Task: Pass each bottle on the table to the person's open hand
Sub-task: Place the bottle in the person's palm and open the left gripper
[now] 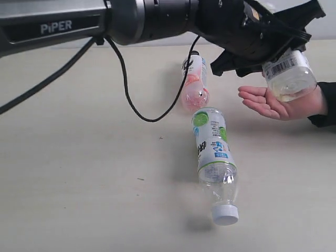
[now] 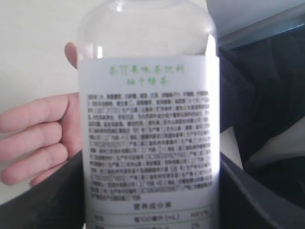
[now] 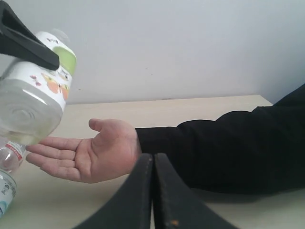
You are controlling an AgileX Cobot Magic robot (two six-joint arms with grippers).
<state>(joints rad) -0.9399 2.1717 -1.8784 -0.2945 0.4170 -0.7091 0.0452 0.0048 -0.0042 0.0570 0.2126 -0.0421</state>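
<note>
While the left fingers (image 1: 273,39) clamp a white-labelled bottle (image 1: 290,79) at upper right of the frame, its base tilts down just over the person's open hand (image 1: 270,102). The right fingers (image 3: 157,171) are pressed together and empty.

Three bottles show: one held bottle (image 1: 289,76) aloft, plus two lying on the single desk (image 1: 79,184), namely a pink bottle (image 1: 195,86) and a green-label bottle (image 1: 212,152). There is one hand (image 1: 268,102), bare and palm up, with one dark sleeve (image 1: 326,105) behind it. Two end effectors appear across the views, the left end effector (image 2: 152,205) and the right end effector (image 3: 152,191). The exterior view adds one arm (image 1: 63,26) marked PIPER and two black cable runs (image 1: 131,100) hanging below it.
</note>
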